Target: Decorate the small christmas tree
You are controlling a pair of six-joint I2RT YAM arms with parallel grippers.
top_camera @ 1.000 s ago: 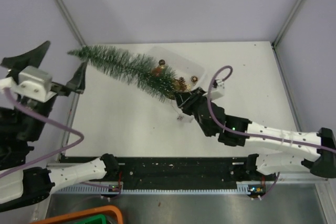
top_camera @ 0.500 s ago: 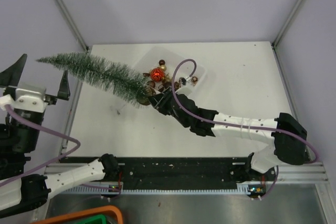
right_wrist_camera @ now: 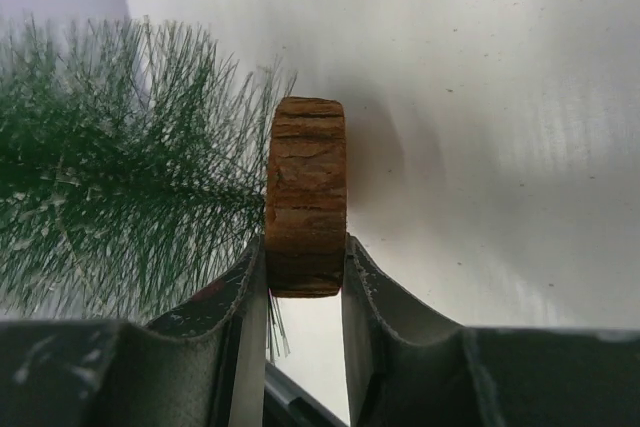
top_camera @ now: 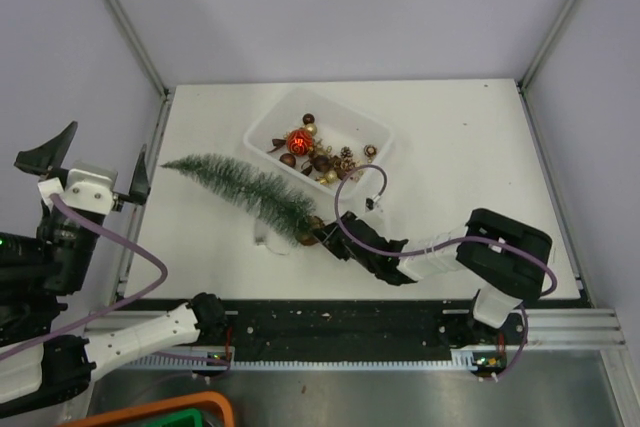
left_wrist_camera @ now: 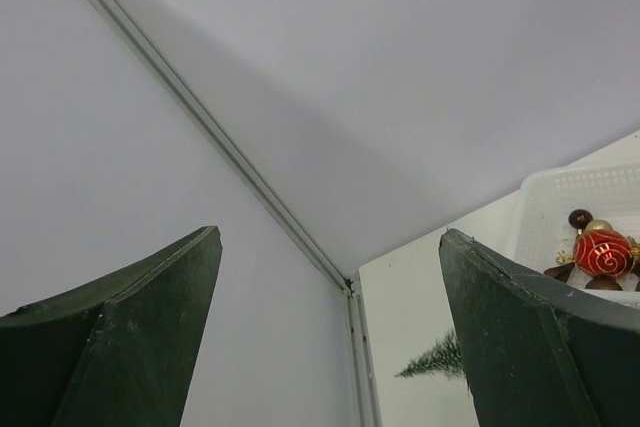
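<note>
The small christmas tree (top_camera: 245,189) is held tilted over the table, its tip toward the left and its wooden disc base (right_wrist_camera: 306,192) at the lower right. My right gripper (top_camera: 325,234) is shut on the edge of that base, one finger on each flat face, also seen in the right wrist view (right_wrist_camera: 305,267). The green bristles (right_wrist_camera: 100,177) fill the left of that view. My left gripper (top_camera: 95,162) is open and empty, raised at the table's left edge, far from the tree. The tree's tip shows small in the left wrist view (left_wrist_camera: 435,359).
A white tray (top_camera: 265,125) behind the tree holds several baubles and pinecones, among them a red bauble (top_camera: 298,140), also in the left wrist view (left_wrist_camera: 602,252). A metal frame post (left_wrist_camera: 345,287) stands at the far left corner.
My right gripper has carried the tree from over the tray down toward the near middle of the table, and the tray's ornaments are uncovered. My left gripper shifted slightly at the left edge.
</note>
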